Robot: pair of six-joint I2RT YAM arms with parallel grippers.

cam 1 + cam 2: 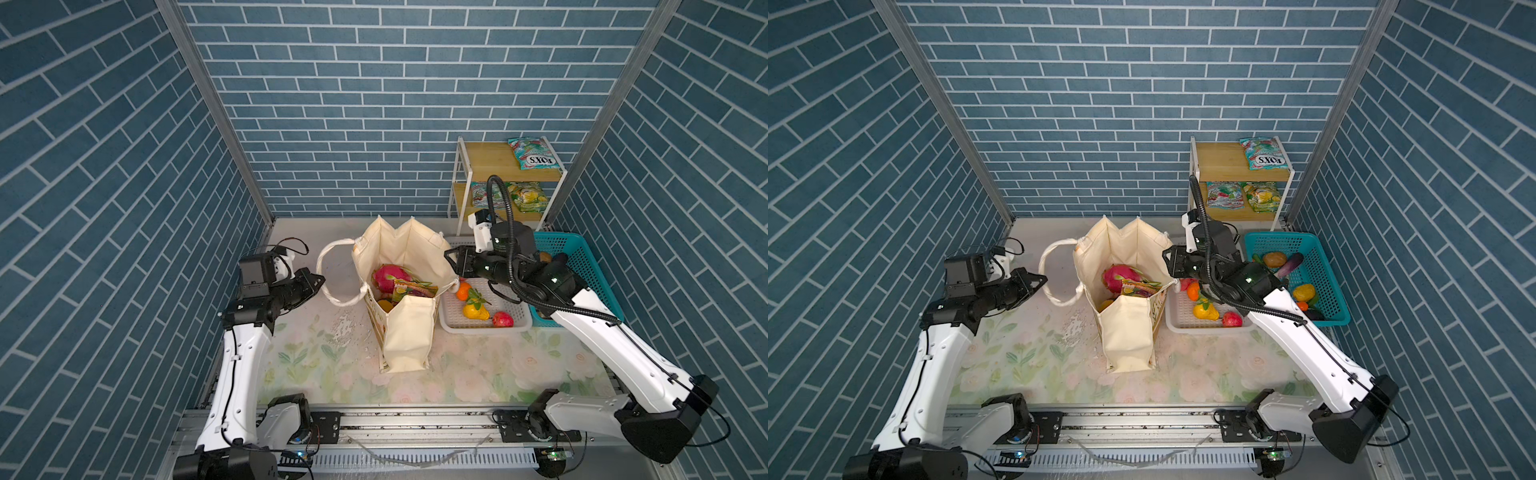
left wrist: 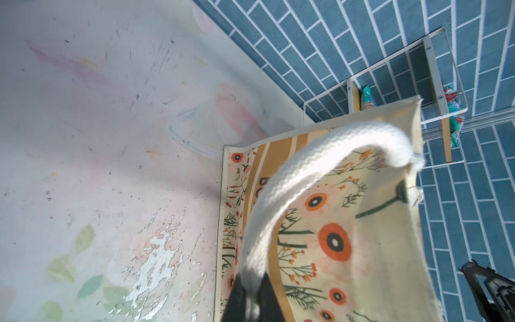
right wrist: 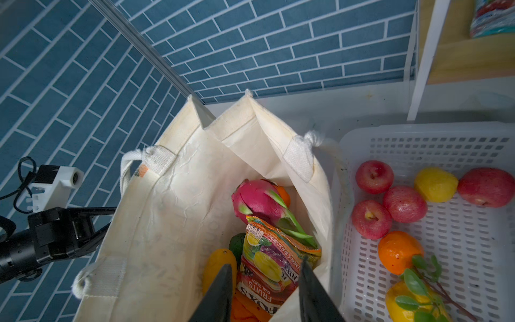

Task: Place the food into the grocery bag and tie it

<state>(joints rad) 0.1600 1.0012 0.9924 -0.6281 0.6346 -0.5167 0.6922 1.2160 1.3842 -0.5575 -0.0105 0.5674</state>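
The cream grocery bag (image 1: 409, 332) (image 1: 1127, 332) stands open mid-table. Inside lie a pink dragon fruit (image 1: 386, 276) (image 3: 256, 200), a FOX'S packet (image 1: 413, 287) (image 3: 273, 256) and yellow and orange pieces. My left gripper (image 1: 318, 282) (image 2: 252, 295) is shut on the white rope handle (image 1: 328, 248) (image 2: 306, 156) at the bag's left side. My right gripper (image 1: 451, 257) (image 3: 266, 264) hovers open over the bag's right rim, above the packet, gripping nothing. The bag's right-hand handle hangs outside that rim, mostly hidden.
A white basket (image 1: 486, 324) right of the bag holds an orange (image 1: 463, 291), red apples (image 3: 374, 177) and yellow fruit (image 1: 476, 311). A teal basket (image 1: 1320, 266) with vegetables sits behind my right arm. A shelf (image 1: 490, 160) at the back right carries more FOX'S packets (image 1: 534, 153).
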